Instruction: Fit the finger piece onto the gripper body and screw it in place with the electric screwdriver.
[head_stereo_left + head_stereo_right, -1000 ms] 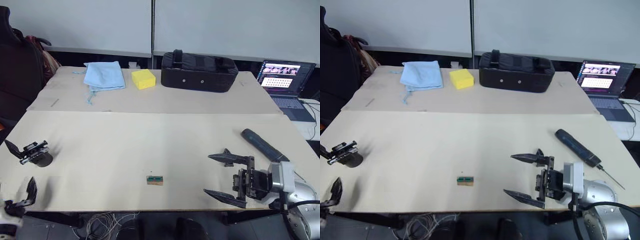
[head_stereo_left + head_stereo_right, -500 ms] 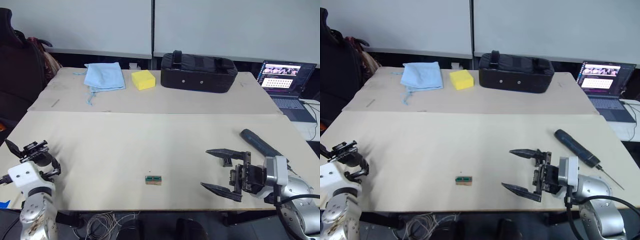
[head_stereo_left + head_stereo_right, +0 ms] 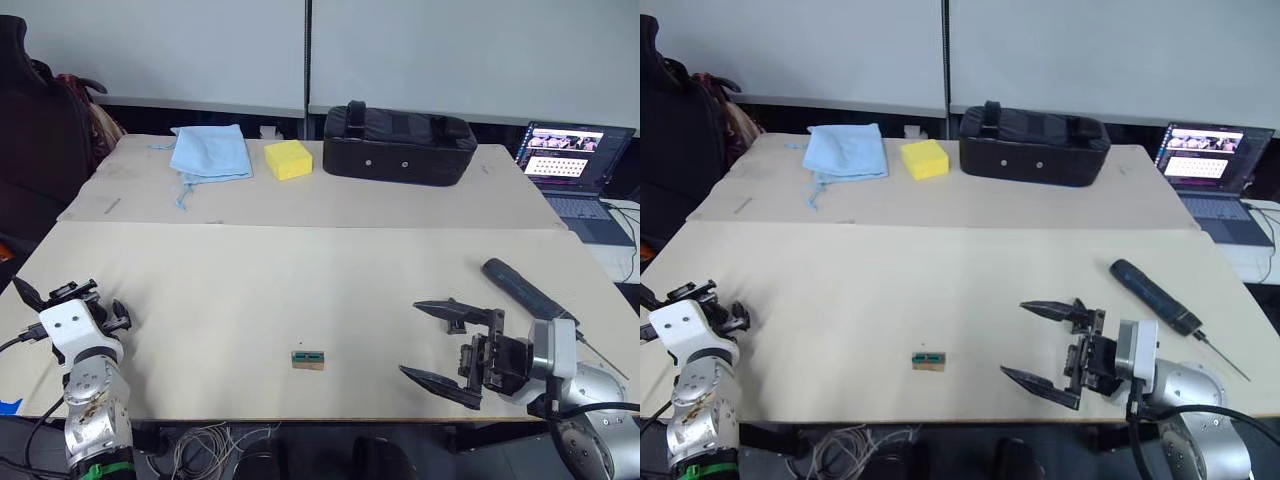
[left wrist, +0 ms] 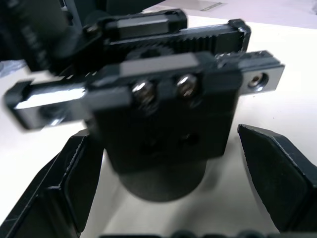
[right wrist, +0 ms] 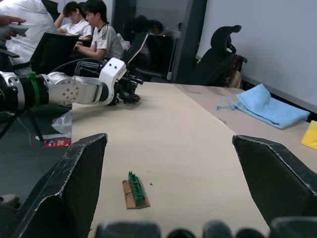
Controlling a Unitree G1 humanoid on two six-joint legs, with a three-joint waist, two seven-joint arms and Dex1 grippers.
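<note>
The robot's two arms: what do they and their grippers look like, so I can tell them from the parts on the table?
Both arms are silver-grey rounded metal segments ending in a white block. The left arm has a green ring low down and thin black cables. The left gripper has thick matte-black wedge fingers. The right gripper has two long, pointed black fingers on a black toothed frame, and a black cable runs along the right arm.

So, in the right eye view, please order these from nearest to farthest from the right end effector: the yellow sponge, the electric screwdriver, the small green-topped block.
From the right end effector:
1. Electric screwdriver, just behind it, toward the table's right edge.
2. Small green-topped block, to its left, near the front edge.
3. Yellow sponge, far back on the rear table.
</note>
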